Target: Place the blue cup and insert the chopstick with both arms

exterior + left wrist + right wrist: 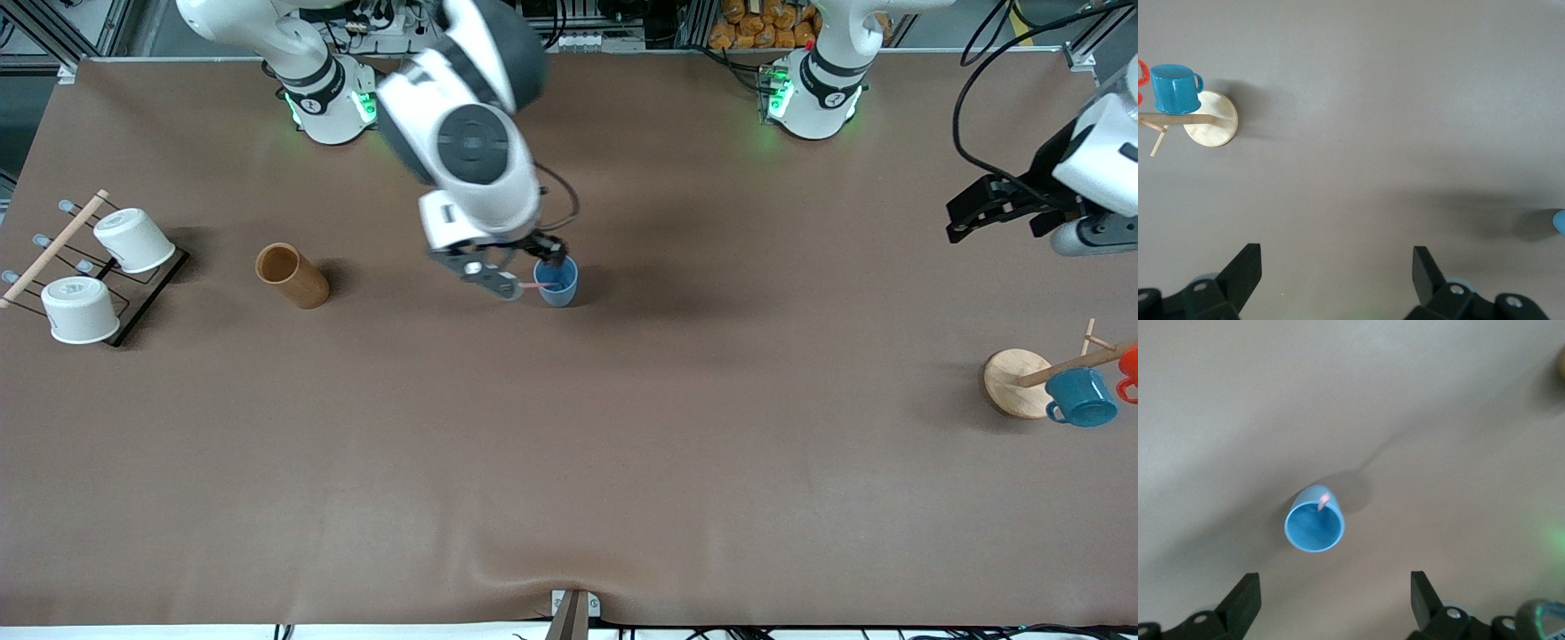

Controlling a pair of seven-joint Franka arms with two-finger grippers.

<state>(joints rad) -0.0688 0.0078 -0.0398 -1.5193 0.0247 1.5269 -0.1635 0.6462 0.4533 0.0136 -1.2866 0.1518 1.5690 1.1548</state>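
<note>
While the right gripper (pixel 524 265) hangs open over the cup (pixel 557 282), chopstick (pixel 1323 500) leaning inside, the left gripper (pixel 965 218) waits open above bare table (pixel 622 444).

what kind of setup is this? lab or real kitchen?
Most likely a robotics lab bench, not a kitchen. Two white jointed arms are mounted along one edge of a wide table under a plain brown cover, aluminium framing and loose cables run past the bases, and test props sit spaced apart: a small light-blue tumbler, a brown wooden cylinder.
</note>
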